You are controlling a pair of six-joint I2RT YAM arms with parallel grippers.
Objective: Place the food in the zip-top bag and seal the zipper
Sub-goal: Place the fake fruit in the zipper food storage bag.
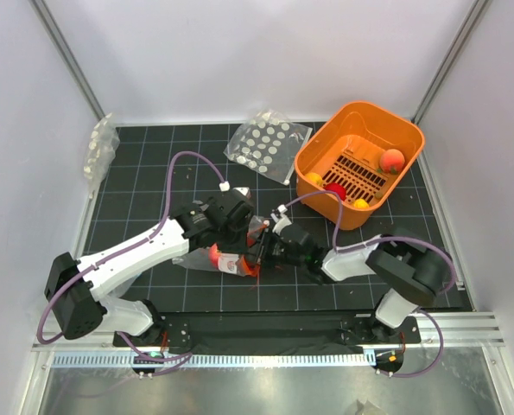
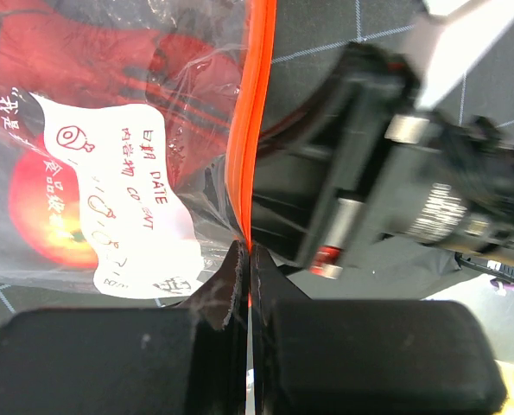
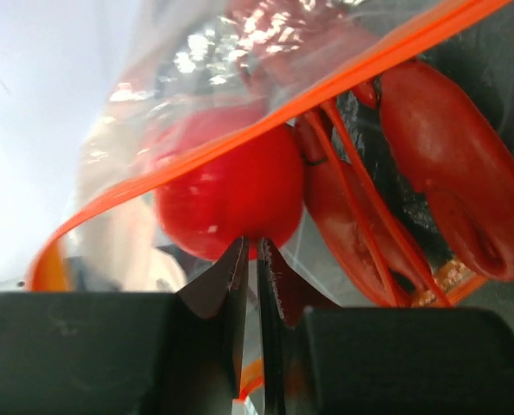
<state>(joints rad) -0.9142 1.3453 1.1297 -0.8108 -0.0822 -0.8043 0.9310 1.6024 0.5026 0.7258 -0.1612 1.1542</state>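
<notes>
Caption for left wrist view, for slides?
Jaws of the left gripper shut on the zipper of the zip-top bag, red food inside.

Top view: zip-top bag [image 1: 226,264] largely covered; label [image 2: 118,199] handwriting illegible; food [image 3: 447,164] near centre of frame.

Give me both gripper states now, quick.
Left gripper: closed, pinching the zipper of the zip-top bag.
Right gripper: closed, inside the zip-top bag's open mouth.

One high rear overview; two wrist views, both hard up against the zip-top bag [image 2: 136,104].
</notes>
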